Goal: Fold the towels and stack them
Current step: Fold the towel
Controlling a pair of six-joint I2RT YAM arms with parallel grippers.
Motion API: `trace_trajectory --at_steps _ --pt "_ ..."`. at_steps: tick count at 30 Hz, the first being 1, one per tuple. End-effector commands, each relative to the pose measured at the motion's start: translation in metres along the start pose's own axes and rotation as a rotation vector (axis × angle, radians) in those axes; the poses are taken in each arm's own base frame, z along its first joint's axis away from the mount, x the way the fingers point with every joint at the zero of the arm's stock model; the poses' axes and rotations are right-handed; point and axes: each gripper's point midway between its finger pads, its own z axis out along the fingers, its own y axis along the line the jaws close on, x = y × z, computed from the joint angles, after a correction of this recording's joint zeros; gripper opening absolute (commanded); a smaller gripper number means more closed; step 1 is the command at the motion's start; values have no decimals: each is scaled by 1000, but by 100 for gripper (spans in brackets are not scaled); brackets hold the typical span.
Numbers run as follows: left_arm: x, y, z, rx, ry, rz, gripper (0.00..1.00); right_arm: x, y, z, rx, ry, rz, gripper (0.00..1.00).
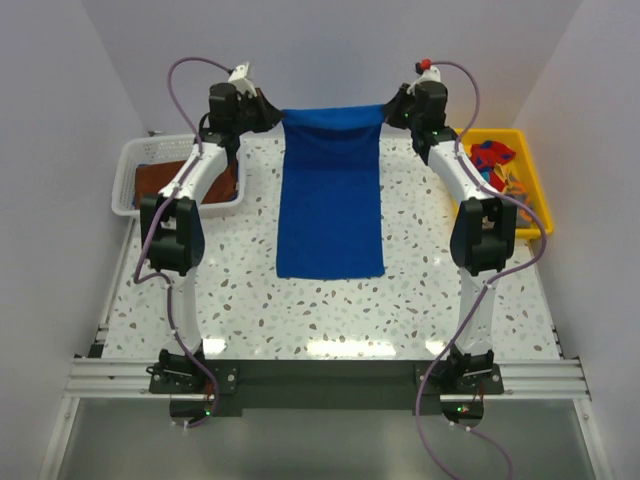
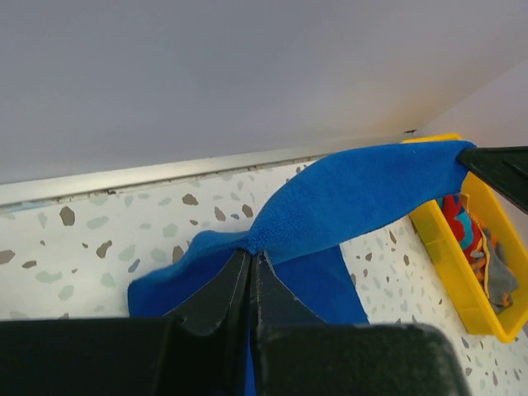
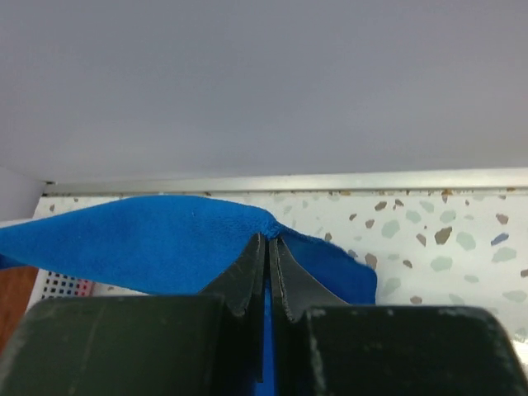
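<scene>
— Left gripper (image 2: 250,257), right gripper (image 3: 268,241)?
— Each pinches a far corner of the fleecy blue towel (image 1: 331,200), a long rectangle draping onto the table's centre.
— Containers?
— White mesh basket (image 1: 127,165) at ten o'clock holds brown cloth (image 1: 160,181); yellow bin (image 1: 539,190) at two holds colourful cloths (image 1: 495,158).

Top cam: above/behind me, looking down. Wrist cams: close-up, facing far wall (image 2: 247,66); all share blue towel (image 1: 330,200).

A speckled terrazzo table (image 1: 250,300) is enclosed by plain pale grey walls (image 1: 330,50) at 9, 12 and 3 o'clock. An aluminium rail (image 1: 110,378) is fixed along its 6 o'clock edge.
</scene>
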Motion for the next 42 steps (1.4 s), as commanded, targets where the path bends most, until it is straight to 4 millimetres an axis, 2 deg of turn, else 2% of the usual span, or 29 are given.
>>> trace_trajectory --at_steps 1,3,8,10,11,12,13,14,16,17,18,20,21,23,24,25,27,28,33,38,41,42 --pt "-4 -9 -12 43 23 -26 0 2 10 -19 -35 45 10 0" --pt "15 -8 -21 19 100 -64 0 17 9 -28 -19 115 29 0" --pt "49 -4 -47 -57 263 -142 0 48 5 -67 35 280 80 0" --pt "66 -5 -64 -95 338 -194 0 58 3 -84 58 328 97 0" --pt "80 0 -72 -127 379 -214 0 66 -1 -94 88 369 105 0" --pt "83 -1 -80 -141 398 -219 0 71 -2 -101 101 390 113 0" --pt "95 1 -91 -173 443 -234 0 84 -8 -109 120 428 121 0" --pt "111 7 -99 -200 480 -249 0 83 -6 -120 133 439 123 0" --pt "113 3 -112 -206 485 -249 0 96 -10 -132 152 480 135 0" --pt "125 6 -119 -224 506 -258 0 98 -9 -138 151 496 141 0" --pt "120 2 -124 -219 497 -250 0 100 -9 -142 155 507 148 0" --pt "127 3 -133 -234 514 -248 0 108 -10 -152 172 543 156 0" --pt "123 -1 -138 -231 504 -243 0 103 -8 -157 166 536 154 0" --pt "129 -1 -146 -243 513 -243 0 111 -9 -166 174 548 161 0" --pt "126 -4 -150 -238 503 -239 0 106 -6 -173 168 534 160 0" --pt "133 -2 -155 -250 513 -241 0 116 -9 -178 177 555 163 0" --pt "134 -4 -163 -251 512 -235 0 118 -8 -187 173 554 167 0" --pt "142 -2 -166 -258 527 -241 0 126 -11 -191 179 569 170 0" --pt "150 -5 -174 -258 544 -255 0 146 -11 -197 171 614 187 0" --pt "139 -16 -185 -259 549 -240 0 133 -3 -203 160 606 172 0" --pt "139 -29 -195 -260 547 -218 0 131 2 -213 151 607 165 0" --pt "149 -29 -200 -268 565 -226 0 140 1 -219 154 629 166 0"
